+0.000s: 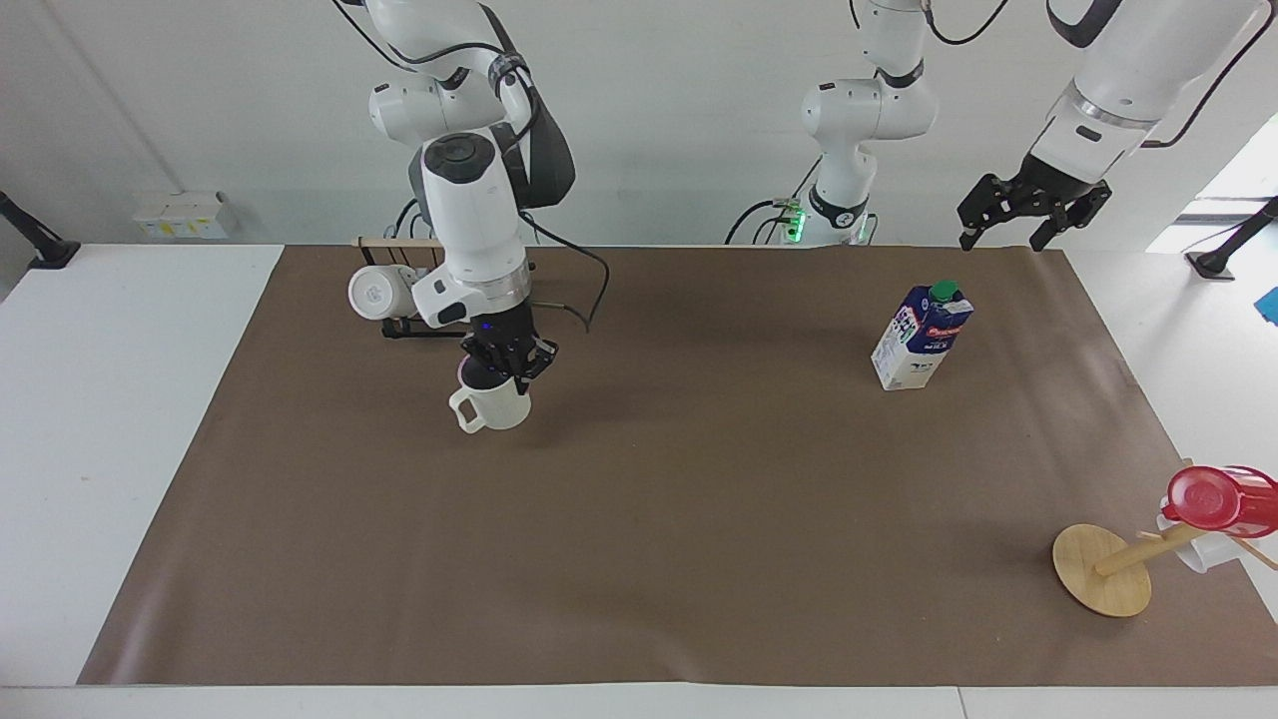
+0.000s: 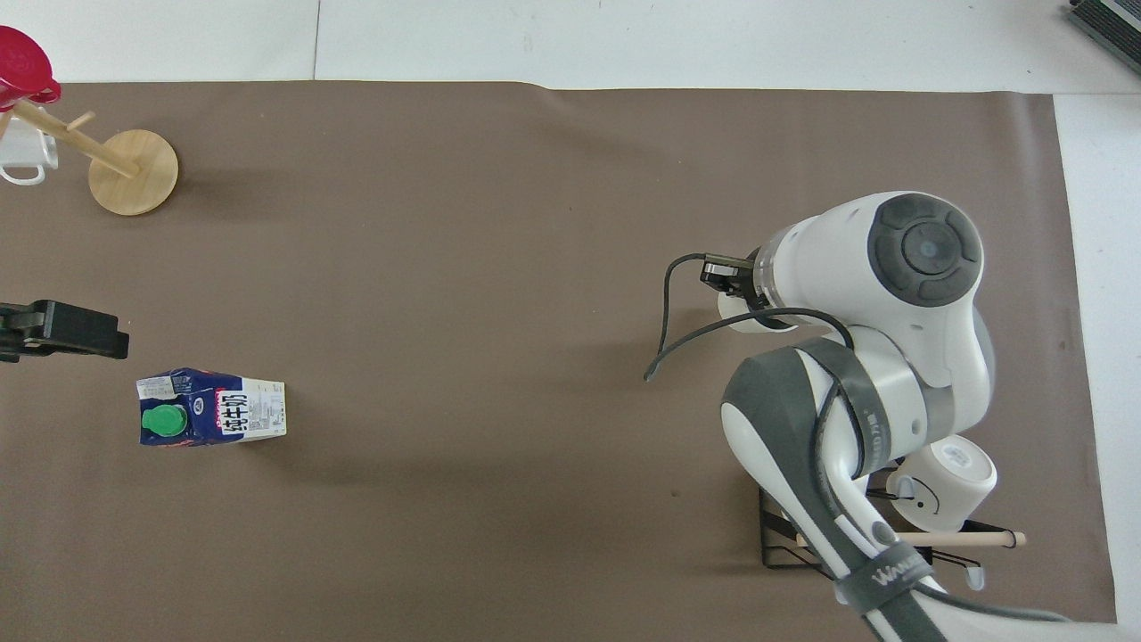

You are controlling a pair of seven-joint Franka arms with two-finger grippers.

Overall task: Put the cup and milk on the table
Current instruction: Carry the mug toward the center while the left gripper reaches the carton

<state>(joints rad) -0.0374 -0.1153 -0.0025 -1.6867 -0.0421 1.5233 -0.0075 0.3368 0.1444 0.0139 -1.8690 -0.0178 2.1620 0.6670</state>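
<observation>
Cup [image 1: 492, 406] clamped by its rim in right gripper [image 1: 511, 367], carried over the paper by the wire rack [image 1: 407, 322]. Milk [image 1: 922, 336] stands upright at 3 o'clock. Left gripper [image 1: 1028, 212] waits open above it. I'd lower straight, keep it level, release only on contact.

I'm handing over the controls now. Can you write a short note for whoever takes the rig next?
Right tool: shut on the rim of the cream-white ceramic mug, carrying it over the brown paper sheet on the white table, beside the black wire rack.
Left tool: open, empty, raised over the table's edge near the robots.
Blue-and-white milk carton with green cap: upright on the paper, placed.
Still to do: set the mug down, release.
</observation>
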